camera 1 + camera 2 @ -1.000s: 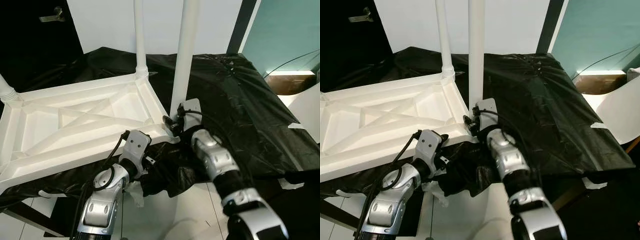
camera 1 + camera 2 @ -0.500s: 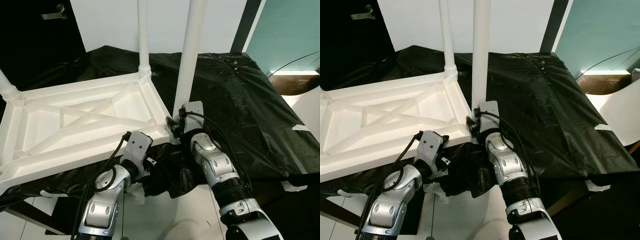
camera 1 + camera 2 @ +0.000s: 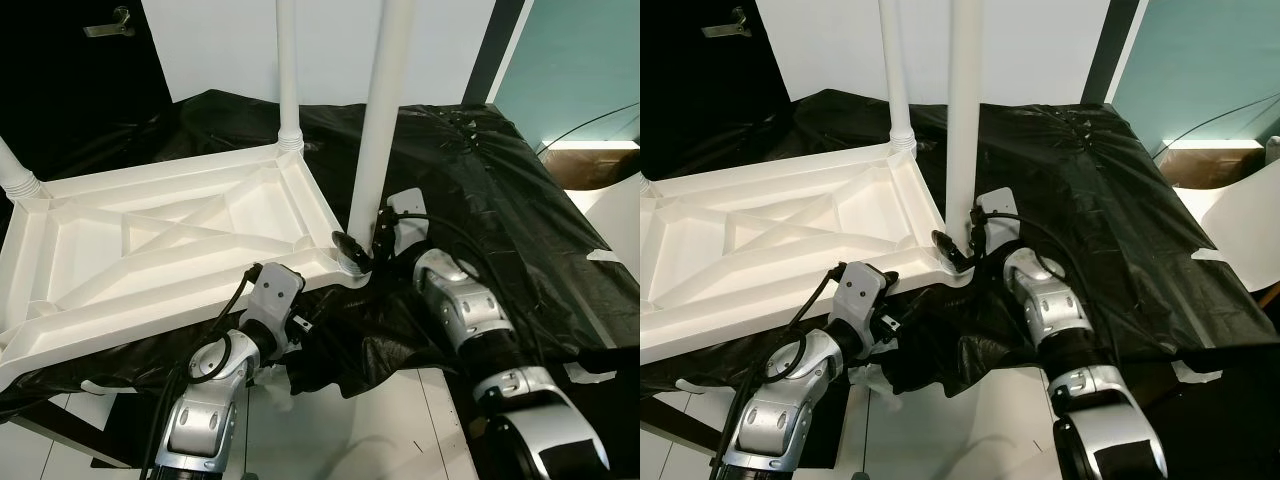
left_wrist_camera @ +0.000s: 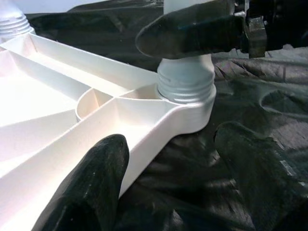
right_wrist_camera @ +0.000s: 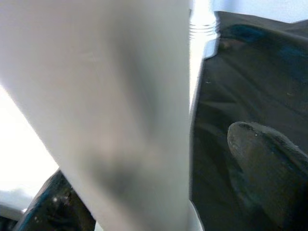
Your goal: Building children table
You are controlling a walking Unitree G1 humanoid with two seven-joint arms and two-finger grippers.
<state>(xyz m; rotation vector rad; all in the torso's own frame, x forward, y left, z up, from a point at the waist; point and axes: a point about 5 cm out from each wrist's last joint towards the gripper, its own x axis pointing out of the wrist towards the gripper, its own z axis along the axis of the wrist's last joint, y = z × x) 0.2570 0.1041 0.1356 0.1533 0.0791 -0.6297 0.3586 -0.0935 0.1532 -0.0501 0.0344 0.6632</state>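
The white table top lies upside down on a black cloth. White legs stand up from its corners: one at the far right, one at the left, and a thick one at the near right corner. My right gripper straddles the base of this near leg, just above its threaded collar. It is open: one finger stands apart from the leg, the other lies across it. My left gripper is open at the same corner, low by the rim, one finger against the edge.
The black cloth drapes a low platform and hangs over its front edge. White floor tiles show below. A dark door with a handle stands at the back left, and a white sheet and a brown box are at the right.
My right forearm has swung to the right and its wrist has turned around the base of the near leg. The left arm has stayed put. The camera has shifted slightly.
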